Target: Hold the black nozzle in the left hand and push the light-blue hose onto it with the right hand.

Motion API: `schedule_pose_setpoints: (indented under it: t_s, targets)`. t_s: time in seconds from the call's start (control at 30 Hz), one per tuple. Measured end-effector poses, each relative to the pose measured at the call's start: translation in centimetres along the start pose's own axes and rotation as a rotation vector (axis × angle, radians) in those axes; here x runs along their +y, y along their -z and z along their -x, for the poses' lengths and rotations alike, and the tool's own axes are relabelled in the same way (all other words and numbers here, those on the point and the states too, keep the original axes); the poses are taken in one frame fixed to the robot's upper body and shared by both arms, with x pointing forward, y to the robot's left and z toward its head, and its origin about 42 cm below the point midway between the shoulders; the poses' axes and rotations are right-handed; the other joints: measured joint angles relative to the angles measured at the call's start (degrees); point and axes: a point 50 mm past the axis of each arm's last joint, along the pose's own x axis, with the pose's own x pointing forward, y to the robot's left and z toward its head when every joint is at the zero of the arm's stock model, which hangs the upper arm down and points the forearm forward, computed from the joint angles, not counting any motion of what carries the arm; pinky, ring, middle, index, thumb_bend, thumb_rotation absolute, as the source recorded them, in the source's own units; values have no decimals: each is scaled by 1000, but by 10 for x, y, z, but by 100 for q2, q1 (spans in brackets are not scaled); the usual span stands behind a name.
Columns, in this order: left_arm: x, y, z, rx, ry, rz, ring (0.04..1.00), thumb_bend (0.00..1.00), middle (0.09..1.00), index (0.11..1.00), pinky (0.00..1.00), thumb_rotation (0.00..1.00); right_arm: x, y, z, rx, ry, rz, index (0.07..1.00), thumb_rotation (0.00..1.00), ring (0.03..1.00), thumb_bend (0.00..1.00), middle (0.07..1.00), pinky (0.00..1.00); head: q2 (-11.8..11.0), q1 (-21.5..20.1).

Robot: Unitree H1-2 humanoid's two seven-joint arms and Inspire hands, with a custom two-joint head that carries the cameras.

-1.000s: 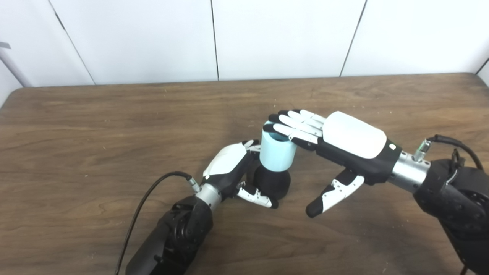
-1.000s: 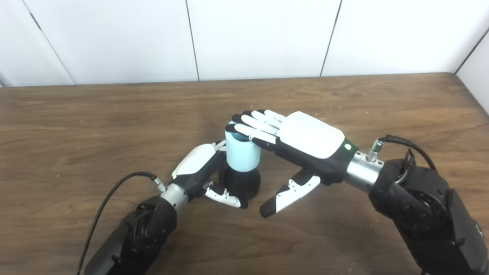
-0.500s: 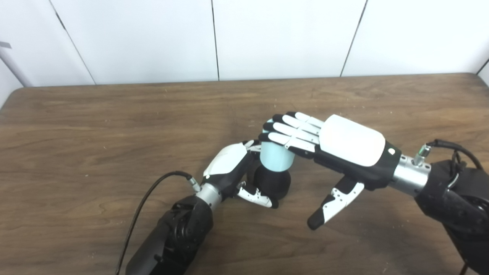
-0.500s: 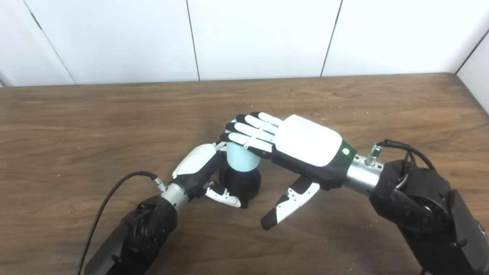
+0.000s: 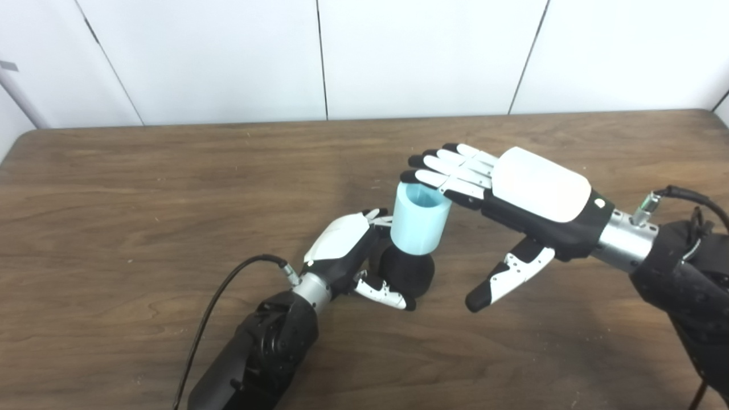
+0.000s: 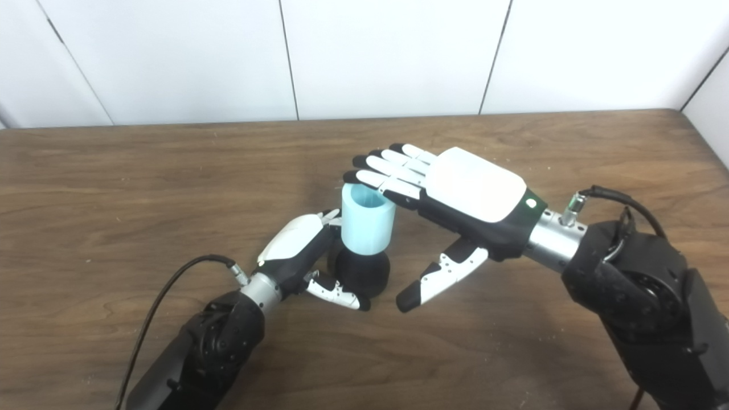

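Note:
A round black nozzle (image 5: 405, 272) stands on the wooden table (image 5: 142, 188) near the middle. My left hand (image 5: 347, 250) is shut on it, thumb wrapped across its front. A short light-blue hose (image 5: 418, 217) stands upright on top of the nozzle, its open mouth facing up. My right hand (image 5: 527, 199) is open and flat, palm down. It hovers just above and right of the hose's rim, its fingertips (image 5: 418, 168) over the far edge and its thumb hanging down to the right of the nozzle.
A black cable (image 5: 228, 287) loops from my left wrist across the table. A white panelled wall (image 5: 319, 57) stands behind the table's far edge. Small crumbs are scattered on the wood.
My right hand pressed down flat on the hose top half a second ago, then lifted up and to the right. The hose's open mouth shows again. My left hand stayed put.

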Motion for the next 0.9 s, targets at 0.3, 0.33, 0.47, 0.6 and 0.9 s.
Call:
schedule_pose_setpoints:
  t_s: [0.3,0.33,0.47,0.6,0.9]
  targets:
    - [0,0,0,0,0,-1,1000,522,876,481,1000,47,10,3,1,12,-21,-28,967,1000,1000,664,1000,1000,9,26]
    - [0,0,0,0,0,-1,1000,523,876,481,1000,47,11,4,1,13,-24,-30,967,1000,1000,664,1000,1000,9,26]
    - [0,0,0,0,1,-1,1000,522,876,481,1000,47,12,3,0,9,-27,-34,966,1000,1000,663,1000,1000,26,26]
    - [0,0,0,0,1,-1,1000,523,876,481,1000,47,16,0,-2,3,-24,-47,964,1000,1000,664,1000,1000,35,18]
    - [0,0,0,1,1,-1,1000,523,876,481,1000,46,20,-2,-3,0,-29,-47,965,1000,1000,670,1000,1000,61,18]
